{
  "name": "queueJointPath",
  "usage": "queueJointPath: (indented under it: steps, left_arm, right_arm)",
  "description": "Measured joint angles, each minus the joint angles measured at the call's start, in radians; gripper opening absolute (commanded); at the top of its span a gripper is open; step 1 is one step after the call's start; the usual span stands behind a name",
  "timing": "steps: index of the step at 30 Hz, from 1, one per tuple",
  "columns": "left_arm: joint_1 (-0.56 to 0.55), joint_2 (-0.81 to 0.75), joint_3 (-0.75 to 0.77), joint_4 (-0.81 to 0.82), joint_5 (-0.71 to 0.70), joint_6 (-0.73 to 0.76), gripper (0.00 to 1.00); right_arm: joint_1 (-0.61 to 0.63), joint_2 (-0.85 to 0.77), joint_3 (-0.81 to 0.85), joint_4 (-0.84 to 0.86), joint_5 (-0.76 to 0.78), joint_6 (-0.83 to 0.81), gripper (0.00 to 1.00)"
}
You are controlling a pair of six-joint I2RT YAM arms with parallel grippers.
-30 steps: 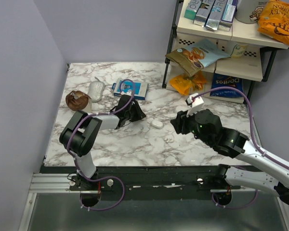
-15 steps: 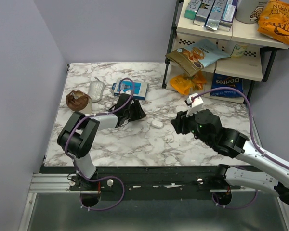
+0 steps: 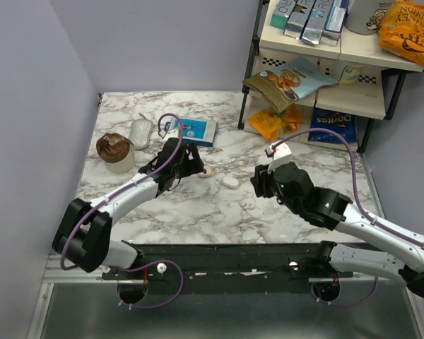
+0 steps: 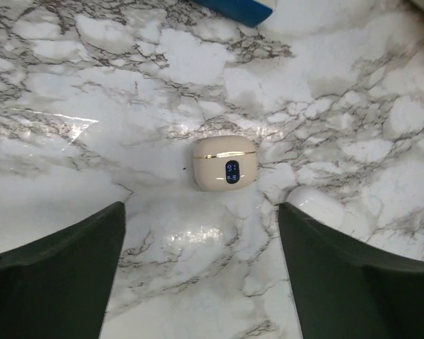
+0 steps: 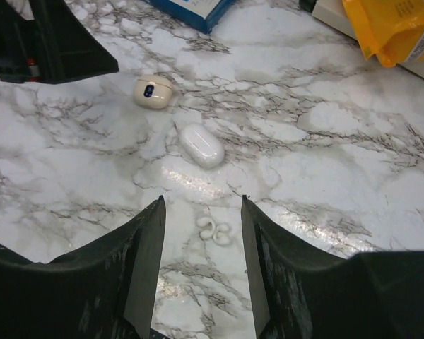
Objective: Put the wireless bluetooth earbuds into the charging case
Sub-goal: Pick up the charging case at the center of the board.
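Two tiny white earbuds (image 5: 214,229) lie side by side on the marble table, just ahead of and between the tips of my right gripper (image 5: 201,203), which is open and holds nothing. Beyond them a white oval case (image 5: 202,145) (image 3: 230,181) lies shut. Farther left sits a cream round case (image 5: 153,91) (image 4: 225,162) (image 3: 205,172) with a blue display, also shut. I cannot tell which one is the charging case. My left gripper (image 4: 201,282) (image 3: 189,164) is open and empty, hovering just short of the cream case.
A blue box (image 3: 191,130), a silver-grey oval pouch (image 3: 140,132) and a brown-topped cup (image 3: 114,148) stand at the back left. A shelf rack (image 3: 307,102) with snack bags borders the right side. An orange bag (image 5: 392,28) lies on the rack's lowest shelf.
My left gripper has opened and drawn back, leaving the cream case on the marble; its arm has stretched out low over the table. The right arm has hardly moved.
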Motion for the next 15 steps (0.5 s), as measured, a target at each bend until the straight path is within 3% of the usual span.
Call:
queueJointPath:
  steps: [4,10,13,15]
  left_arm:
    - [-0.102,-0.075,-0.003,-0.037,-0.146,-0.044,0.99]
    - [-0.13,-0.077,-0.054,-0.013,-0.124,-0.094,0.99]
    - [-0.214,-0.071,-0.064,-0.012,-0.114,-0.066,0.99]
    - [-0.285,-0.029,0.008,-0.05,-0.119,-0.023,0.99]
  right_arm:
    - [-0.001,-0.01,-0.023,0.011,0.041,0.008,0.56]
    - [-0.001,-0.057,-0.029,0.026,0.079,-0.001,0.56]
    - [-0.002,-0.083,-0.036,0.037,0.099,-0.012,0.56]
    - [-0.001,-0.1,-0.046,0.04,0.113,-0.019,0.56]
